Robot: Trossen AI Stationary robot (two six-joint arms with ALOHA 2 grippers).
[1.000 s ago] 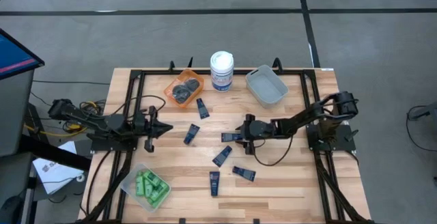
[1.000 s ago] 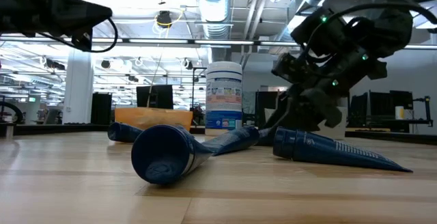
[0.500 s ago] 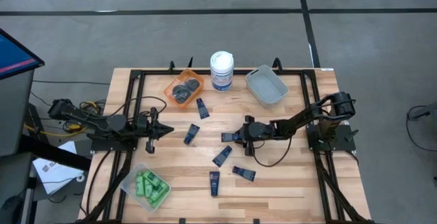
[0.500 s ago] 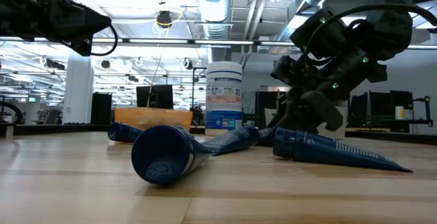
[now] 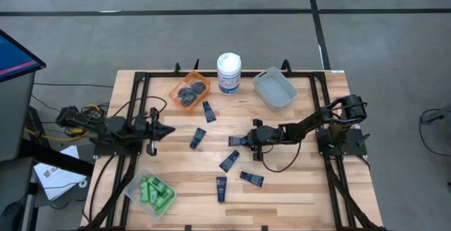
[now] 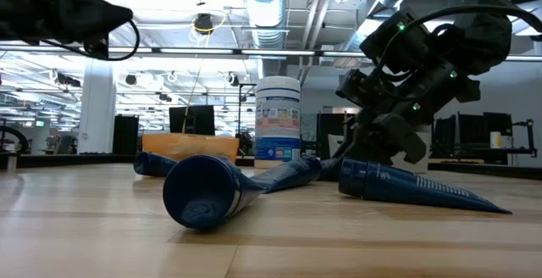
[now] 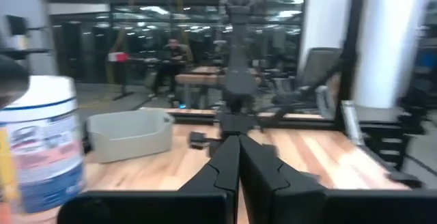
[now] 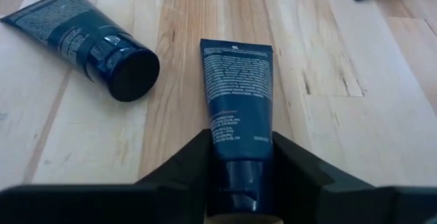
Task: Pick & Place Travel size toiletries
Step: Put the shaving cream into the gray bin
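Observation:
Several dark navy tubes lie flat on the wooden table (image 5: pixel 296 182). One navy tube (image 8: pixel 235 87) (image 5: pixel 235 141) lies near the table's middle, and my right gripper (image 8: pixel 239 183) (image 5: pixel 243 141), reaching in from the right, is shut on it. My left gripper (image 5: pixel 171 129) (image 7: pixel 239 145) hovers shut over the table's left part, holding nothing. Round dark pots sit in the orange bin (image 5: pixel 190 91). Green bottles fill the clear bin (image 5: pixel 151 192). My right gripper pinches the navy tube's cap end (image 8: pixel 239 162) between its two fingers (image 8: pixel 184 166), one on each side. The fingers come low from the table's right side and lie along the tube. The tube lies flat on the table, its crimped end pointing away toward the left.
A white tub (image 5: pixel 228 72) and a grey bin (image 5: pixel 275 88) stand at the far edge. Another tube (image 8: pixel 89 36) lies close beside the held one. More tubes (image 5: pixel 228 161) (image 5: pixel 251 179) (image 5: pixel 221 188) lie toward the near edge, and two others (image 5: pixel 197 138) (image 5: pixel 208 111) left of middle.
My right gripper's fingers have drawn together around the tube's cap end while the arm stayed nearly in place. The tube has not moved. My left gripper has shifted slightly toward the table's left edge, staying shut.

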